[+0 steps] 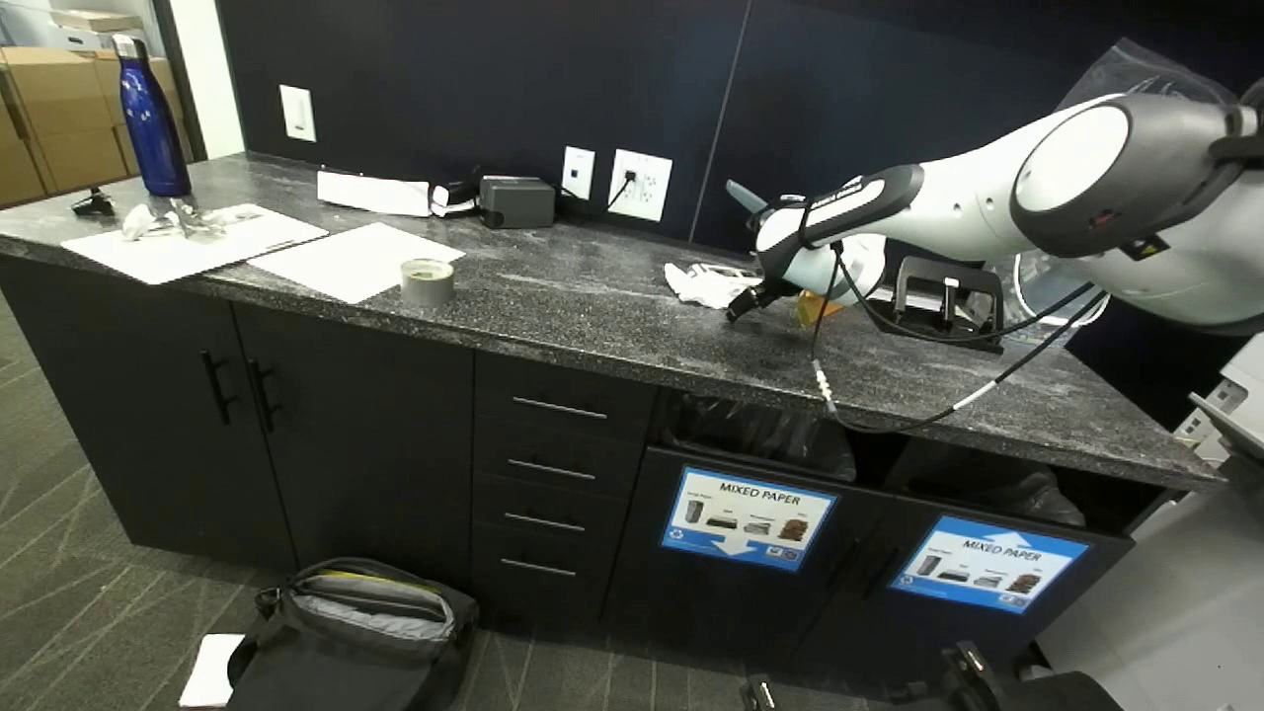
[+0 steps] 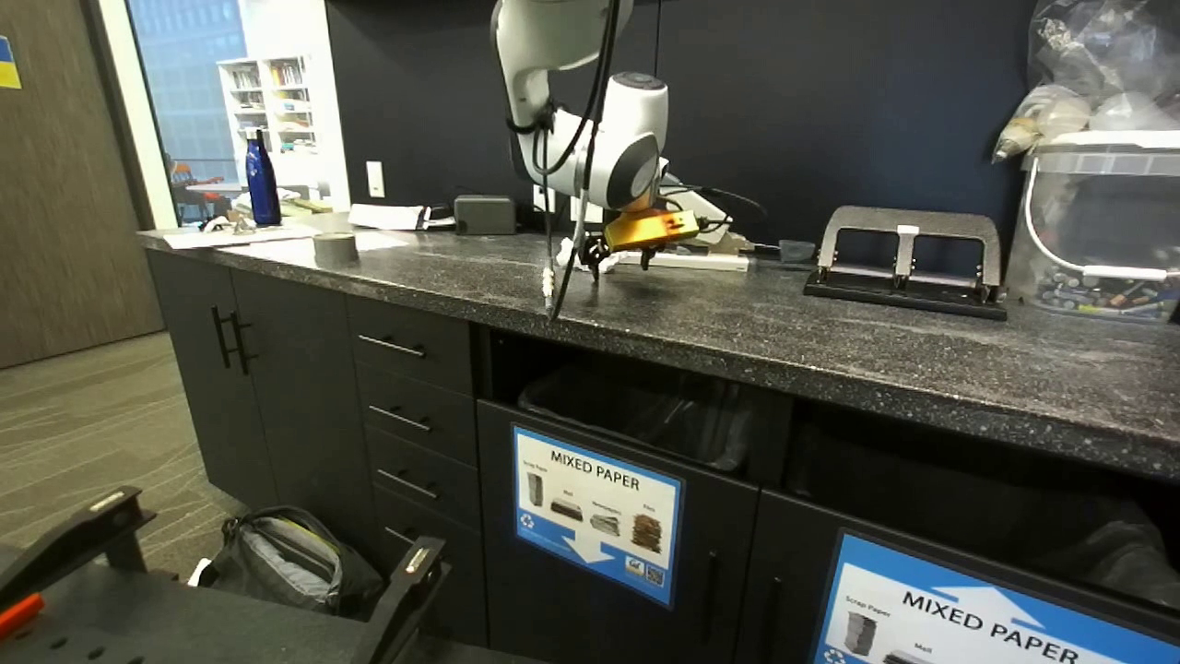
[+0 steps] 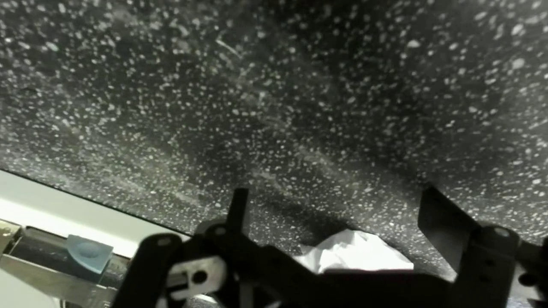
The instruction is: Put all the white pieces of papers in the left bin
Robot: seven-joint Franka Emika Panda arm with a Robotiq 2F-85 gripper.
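White paper: lies crumpled and creased on speckled stone
Your gripper: stands spread wide, black and angular
Left bin: flat dark front, blue-framed sign

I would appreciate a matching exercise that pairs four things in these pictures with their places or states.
Things:
1. crumpled white paper piece
2. tall blue bottle with silver cap
3. black two-fingered gripper
4. rectangular blue-framed sign on the dark left bin

Matches:
A. standing upright on the speckled stone countertop
B. bearing a downward-pointing white arrow
C. partly hidden by the gripper in the wrist view
D. jaws spread apart

Right pairs: 1-C; 2-A; 3-D; 4-B
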